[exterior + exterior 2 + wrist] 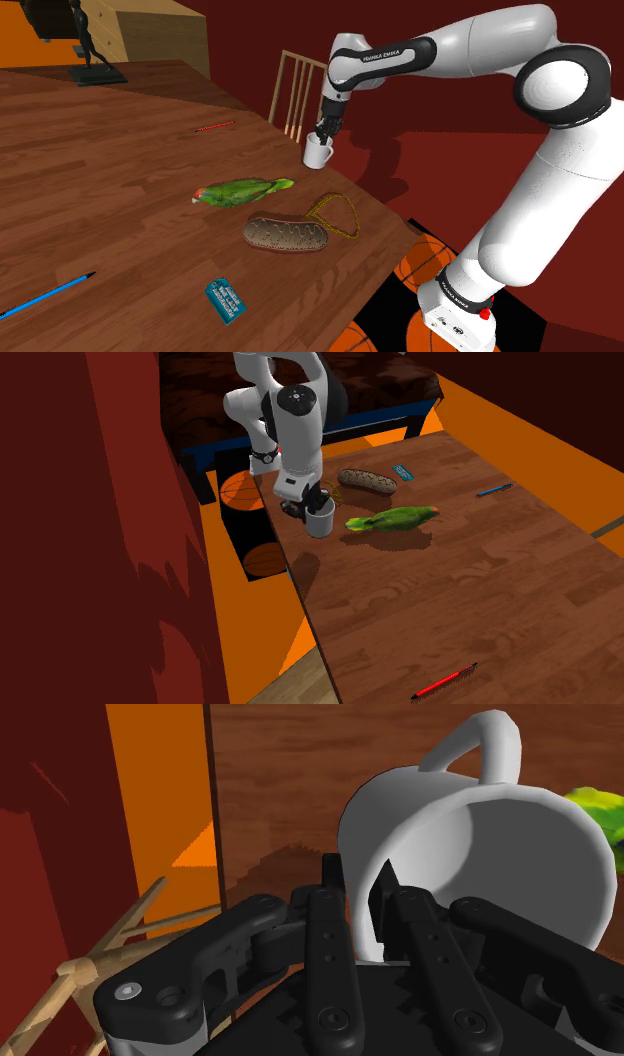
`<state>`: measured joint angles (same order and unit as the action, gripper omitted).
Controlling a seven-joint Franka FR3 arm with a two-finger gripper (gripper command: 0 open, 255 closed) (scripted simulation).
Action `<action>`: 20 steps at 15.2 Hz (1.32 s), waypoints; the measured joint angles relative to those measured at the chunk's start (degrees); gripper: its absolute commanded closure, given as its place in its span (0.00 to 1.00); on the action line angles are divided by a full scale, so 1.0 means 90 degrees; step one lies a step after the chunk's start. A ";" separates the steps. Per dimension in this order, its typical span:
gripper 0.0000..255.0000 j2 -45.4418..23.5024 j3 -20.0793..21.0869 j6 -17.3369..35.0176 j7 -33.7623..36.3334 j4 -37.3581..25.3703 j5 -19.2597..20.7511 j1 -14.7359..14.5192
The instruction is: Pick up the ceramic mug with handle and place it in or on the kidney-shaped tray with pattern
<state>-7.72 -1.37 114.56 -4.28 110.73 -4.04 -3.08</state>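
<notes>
The gripper (362, 894) has its two black fingers closed on the rim of the white mug (470, 834), one finger inside the wall and one outside. The mug hangs a little above the wooden table (120, 150), close to the tail end of the green parrot (243, 191). The brown patterned tray (287, 233) lies near the parrot's side, apart from the mug.
</notes>
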 measured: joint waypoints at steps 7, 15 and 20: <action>1.00 0.0161 -0.0003 -0.0546 0.0038 -0.0387 0.0019 0.0002; 1.00 0.0832 0.0226 -0.0769 0.0530 0.0033 0.0009 -0.0255; 1.00 0.1435 0.0563 -0.0704 0.1148 0.0655 -0.0073 -0.0572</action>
<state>5.19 3.70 108.23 6.05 116.62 -4.70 -8.23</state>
